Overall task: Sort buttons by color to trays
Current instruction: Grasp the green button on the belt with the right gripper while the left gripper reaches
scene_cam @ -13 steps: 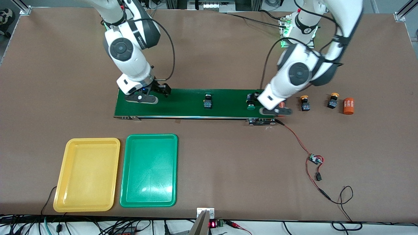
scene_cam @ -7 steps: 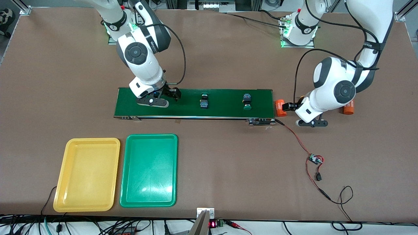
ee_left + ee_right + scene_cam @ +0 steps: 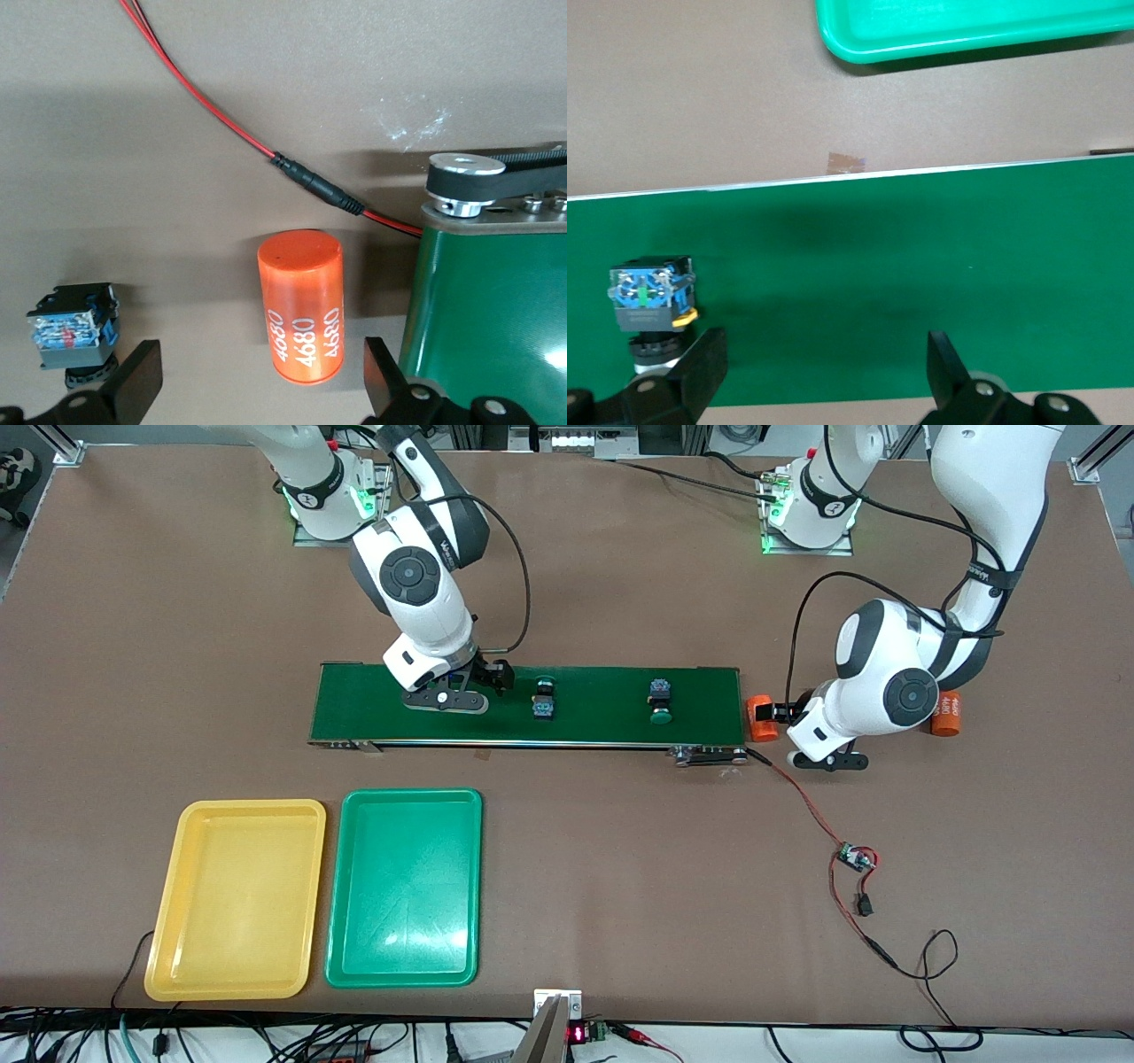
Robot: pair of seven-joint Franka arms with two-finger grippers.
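- Since the earlier frame, your two green buttons [image 3: 543, 696] [image 3: 660, 700] have ridden along the belt [image 3: 602, 708] toward the right arm's end.
- Both lie tipped over, long axes crosswise to the belt.
- Your right gripper [image 3: 446, 700] hangs spread wide over the belt beside one button.
- Your left gripper [image 3: 828, 761], spread wide, brackets an orange cylinder [image 3: 301, 316]; a button [image 3: 73, 328] is beside it.

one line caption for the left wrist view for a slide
Open left gripper above an orange cylinder lying on the table beside the green belt's end, a button nearby.
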